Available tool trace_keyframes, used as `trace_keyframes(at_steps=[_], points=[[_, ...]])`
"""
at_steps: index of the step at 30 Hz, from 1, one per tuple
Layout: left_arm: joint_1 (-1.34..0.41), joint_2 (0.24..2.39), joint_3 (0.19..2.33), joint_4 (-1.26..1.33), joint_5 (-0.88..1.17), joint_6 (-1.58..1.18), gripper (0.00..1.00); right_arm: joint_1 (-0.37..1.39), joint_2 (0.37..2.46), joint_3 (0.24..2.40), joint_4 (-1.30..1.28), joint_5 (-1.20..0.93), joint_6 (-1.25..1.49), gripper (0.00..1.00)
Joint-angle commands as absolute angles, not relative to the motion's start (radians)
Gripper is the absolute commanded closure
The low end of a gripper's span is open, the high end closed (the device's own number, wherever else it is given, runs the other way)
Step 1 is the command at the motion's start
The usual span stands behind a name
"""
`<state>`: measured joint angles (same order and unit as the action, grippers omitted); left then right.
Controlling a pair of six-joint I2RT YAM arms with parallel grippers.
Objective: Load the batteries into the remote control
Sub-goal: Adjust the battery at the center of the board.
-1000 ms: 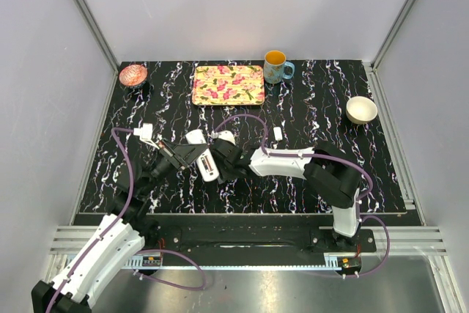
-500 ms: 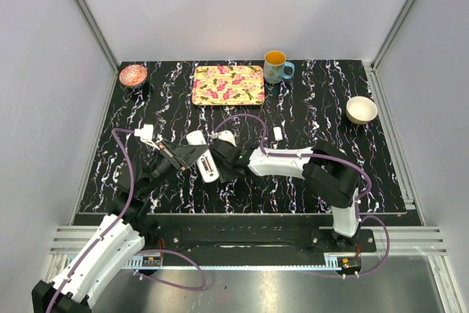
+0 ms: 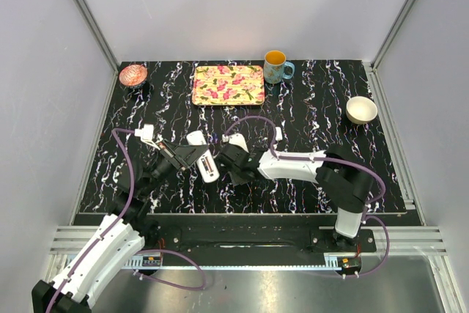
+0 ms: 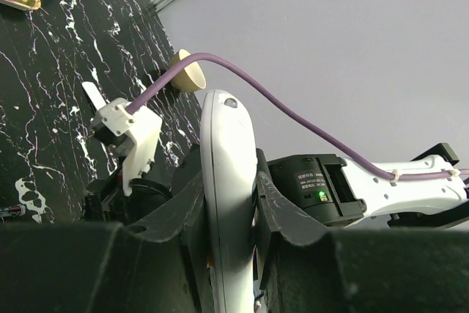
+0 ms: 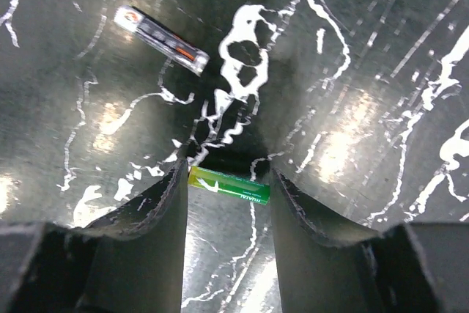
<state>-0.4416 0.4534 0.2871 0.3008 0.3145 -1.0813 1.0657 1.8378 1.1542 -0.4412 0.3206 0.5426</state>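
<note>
I'm getting bright, even light overhead, shadows falling soft; right wrist is catching glare blobs on the glossy table (image 5: 337, 144), its fingers (image 5: 139, 254) blurring close-up.

The left end effector (image 4: 229, 207) clamps a white remote (image 4: 227, 144) seen edge-on, one dark finger (image 4: 192, 203) pressed to each side. Beyond it the right arm (image 4: 366, 185) reaches across the black marbled bench (image 4: 44, 71), with a white wrist camera (image 4: 130, 128) and a purple cable (image 4: 293, 111) arching over. A beige bowl (image 4: 187, 71) sits farther back. At the left edge lies what looks like a small battery (image 4: 9, 212).
</note>
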Motion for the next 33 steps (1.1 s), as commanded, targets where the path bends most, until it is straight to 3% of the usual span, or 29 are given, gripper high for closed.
trace_keyframes(at_steps=[1,13,26,33], points=[[-0.445,0.453,0.295,0.354,0.319,-1.080,1.00,1.023,1.761,1.115,-0.462,0.391,0.520,0.58],[-0.445,0.468,0.287,0.360,0.318,-1.081,1.00,0.776,1.811,1.179,-0.399,0.361,0.341,0.57],[-0.445,0.471,0.282,0.359,0.313,-1.075,1.00,0.736,1.921,1.243,-0.370,0.247,0.325,0.56],[-0.445,0.474,0.275,0.370,0.310,-1.078,1.00,0.733,1.908,1.221,-0.371,0.239,0.345,0.38]])
